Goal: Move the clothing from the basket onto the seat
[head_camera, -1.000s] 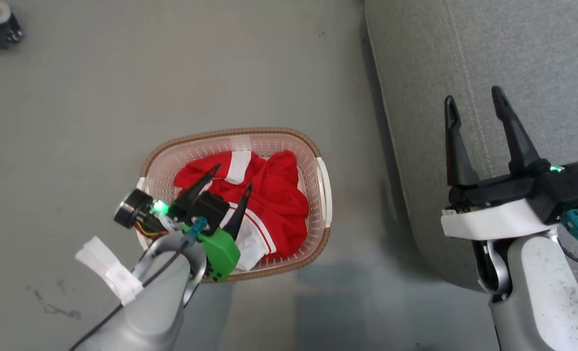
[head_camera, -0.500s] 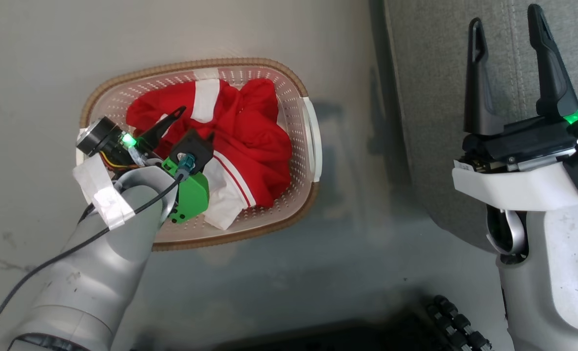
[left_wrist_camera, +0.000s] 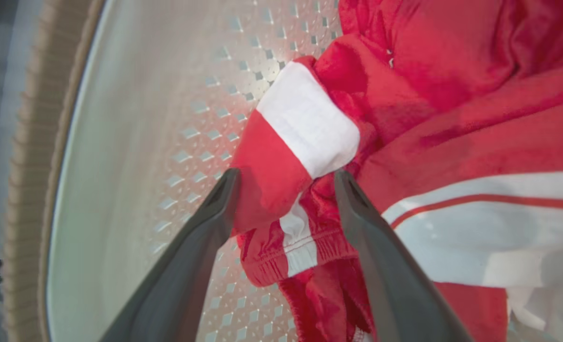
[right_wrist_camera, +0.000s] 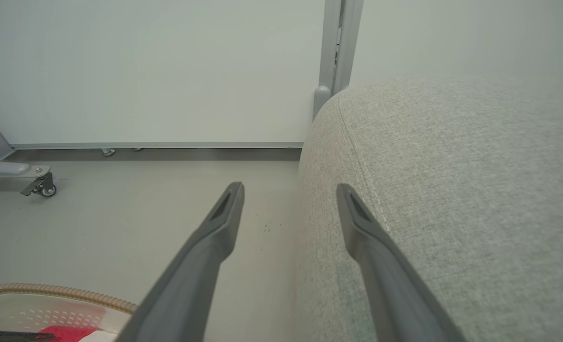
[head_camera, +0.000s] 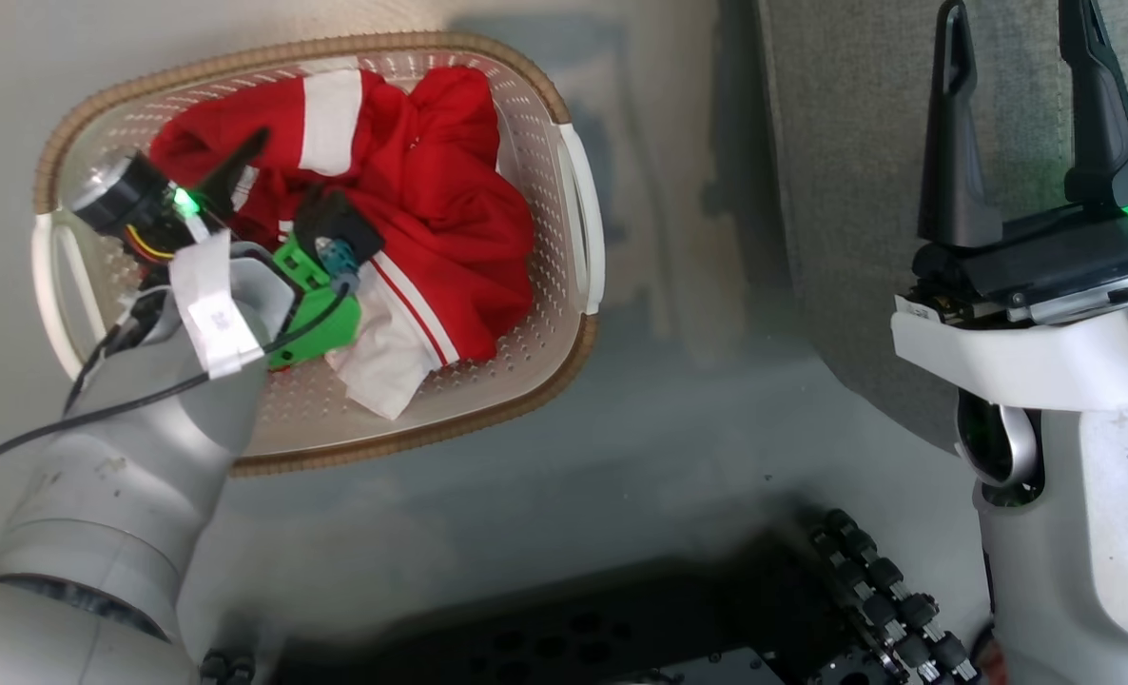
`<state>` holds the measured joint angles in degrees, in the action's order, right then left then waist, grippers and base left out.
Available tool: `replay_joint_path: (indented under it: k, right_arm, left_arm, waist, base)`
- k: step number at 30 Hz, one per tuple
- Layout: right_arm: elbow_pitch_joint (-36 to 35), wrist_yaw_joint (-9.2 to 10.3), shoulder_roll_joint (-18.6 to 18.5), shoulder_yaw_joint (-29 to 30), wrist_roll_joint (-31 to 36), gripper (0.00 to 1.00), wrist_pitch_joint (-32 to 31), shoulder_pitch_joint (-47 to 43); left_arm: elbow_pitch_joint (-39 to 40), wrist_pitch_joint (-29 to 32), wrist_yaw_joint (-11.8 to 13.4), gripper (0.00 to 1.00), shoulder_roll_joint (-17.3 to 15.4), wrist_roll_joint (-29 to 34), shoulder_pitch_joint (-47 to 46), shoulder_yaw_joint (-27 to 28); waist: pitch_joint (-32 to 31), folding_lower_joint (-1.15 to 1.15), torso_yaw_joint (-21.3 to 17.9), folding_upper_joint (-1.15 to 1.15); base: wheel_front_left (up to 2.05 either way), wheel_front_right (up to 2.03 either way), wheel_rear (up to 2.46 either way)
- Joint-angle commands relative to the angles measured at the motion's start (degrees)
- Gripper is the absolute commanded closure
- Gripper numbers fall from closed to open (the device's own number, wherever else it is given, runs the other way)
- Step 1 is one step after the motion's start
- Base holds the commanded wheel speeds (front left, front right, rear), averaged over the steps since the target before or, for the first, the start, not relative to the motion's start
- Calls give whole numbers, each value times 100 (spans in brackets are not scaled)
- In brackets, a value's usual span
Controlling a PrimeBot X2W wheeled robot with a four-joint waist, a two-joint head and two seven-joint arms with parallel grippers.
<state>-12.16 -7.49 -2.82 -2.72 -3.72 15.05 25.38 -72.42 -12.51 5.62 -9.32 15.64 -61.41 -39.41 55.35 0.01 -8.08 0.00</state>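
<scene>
Reaching into the basket (head_camera: 578, 219) with the left hand (left_wrist_camera: 287, 175), spread wide, gripping nothing, straddling a white-banded fold of the clothing (left_wrist_camera: 310, 123) heaped inside. Fold directly ahead, lying slantwise between the fingers. Holding the right hand (head_camera: 1011, 9) open and empty over the seat (head_camera: 840, 190), well apart from the basket. Judged nearer for the pick: left.

Overhead head view, left wrist close, basket (head_camera: 488, 381) in all views

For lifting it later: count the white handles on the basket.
2. One handle on the basket's left side; the other on its right side, toward the seat.
</scene>
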Motion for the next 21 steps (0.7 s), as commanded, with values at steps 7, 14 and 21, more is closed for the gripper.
replay_joint_path:
  k: [7,14,21]
  right_arm:
    - [-128,0,-11,-20,-21,0,19,180]
    - [-134,-2,-9,-67,-77,0,16,240]
    - [-146,-2,-6,-69,32,0,6,291]
  left_arm:
    - [-92,70,221,0,-221,132,-410,-186]
    - [-118,76,117,34,-221,98,-604,-285]
    - [-124,-143,83,100,-212,-57,-573,-274]
  waist:
    - [365,-1,-138,0]
    - [510,-1,-128,0]
    - [403,-1,-103,0]
  base:
    - [0,0,0]
    - [0,0,0]
    - [0,0,0]
